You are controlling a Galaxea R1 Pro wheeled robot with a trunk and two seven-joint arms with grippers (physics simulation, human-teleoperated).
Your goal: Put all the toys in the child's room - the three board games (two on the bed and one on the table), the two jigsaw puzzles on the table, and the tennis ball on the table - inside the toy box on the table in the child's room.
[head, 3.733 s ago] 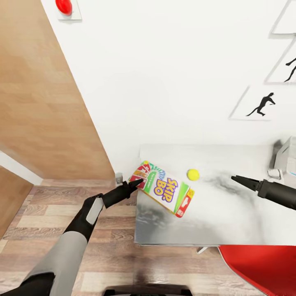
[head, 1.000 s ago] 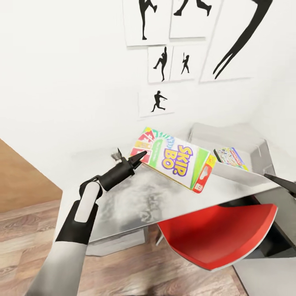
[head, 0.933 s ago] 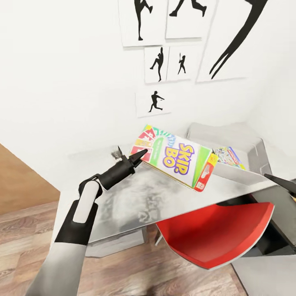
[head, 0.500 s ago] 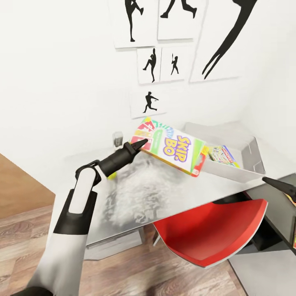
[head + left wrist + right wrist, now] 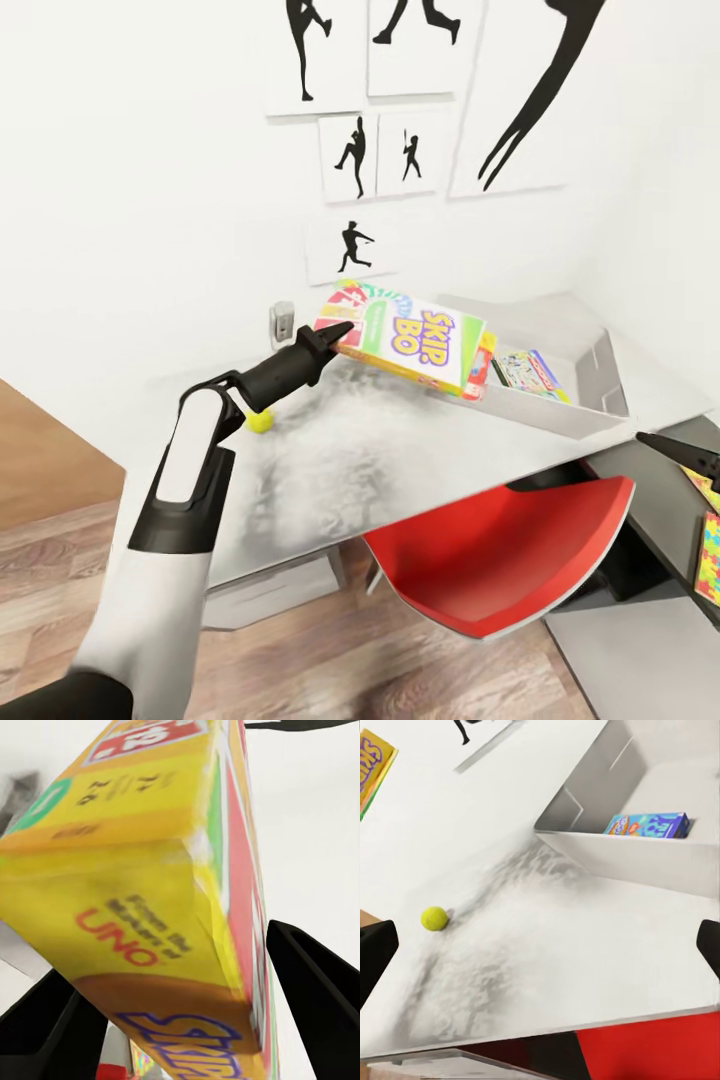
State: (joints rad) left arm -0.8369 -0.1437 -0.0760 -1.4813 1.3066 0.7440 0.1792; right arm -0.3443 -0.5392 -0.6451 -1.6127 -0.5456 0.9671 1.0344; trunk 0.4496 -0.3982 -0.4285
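My left gripper (image 5: 338, 334) is shut on one end of the white-green SKIP BO board game (image 5: 415, 340) and holds it in the air, tilted. The game's far end hangs over the near end of the grey toy box (image 5: 560, 405). The left wrist view has the game (image 5: 150, 870) clamped between the dark fingers (image 5: 315, 982). Another flat colourful game box (image 5: 528, 368) lies inside the toy box (image 5: 607, 787). The tennis ball (image 5: 262, 422) rests on the table (image 5: 400, 470) below my left arm. My right gripper (image 5: 668, 449) is open and empty at the table's right edge. Jigsaw puzzles (image 5: 711, 548) lie at the far right.
A red chair (image 5: 500, 560) is tucked under the table's front edge. A small grey wall socket (image 5: 282, 325) and black athlete silhouettes (image 5: 352, 245) are on the white wall behind. A dark surface (image 5: 650, 500) adjoins the table on the right. Wood-plank floor (image 5: 50, 560) lies to the left.
The head view has shifted. My left gripper has carried the SKIP BO game towards the toy box, so its far end now overlaps the box's near end. The tennis ball has come back into clear sight.
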